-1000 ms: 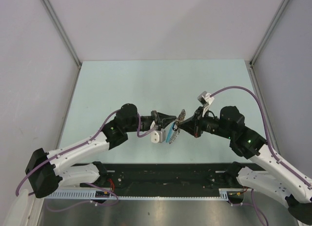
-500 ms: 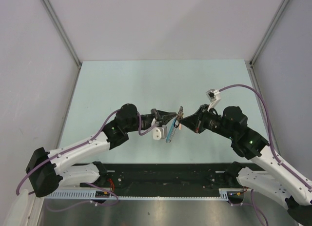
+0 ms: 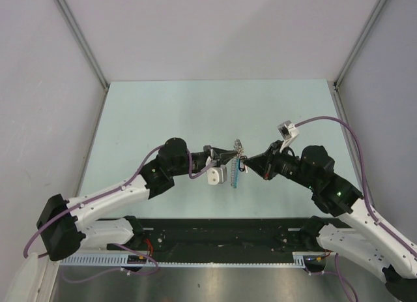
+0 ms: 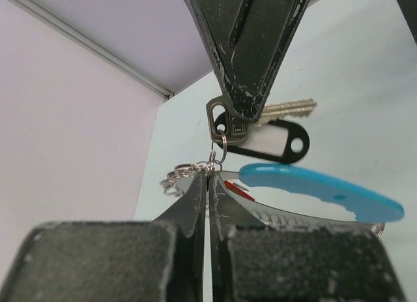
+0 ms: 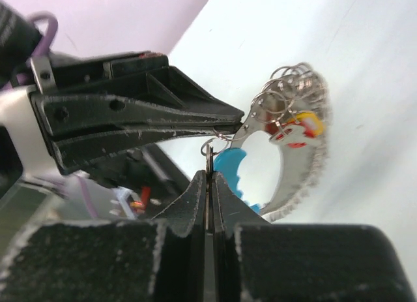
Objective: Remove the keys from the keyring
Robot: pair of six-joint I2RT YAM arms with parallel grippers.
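Keys (image 4: 287, 108) hang above the counter (image 3: 163, 113), one clamped by its head in the right tool (image 5: 208, 178), fingers pressed together on it. Tip to tip with it, the left tool (image 4: 208, 181) pinches the thin metal keyring, right beside the blue strap (image 4: 313, 188). Small chained rings (image 4: 177, 175) and a black tag (image 4: 260, 139) dangle just beside the left tool.

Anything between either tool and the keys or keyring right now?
Nothing visible stands in the way. The right tool is shut on a key. The left tool is shut at the keyring, beside the blue strap.
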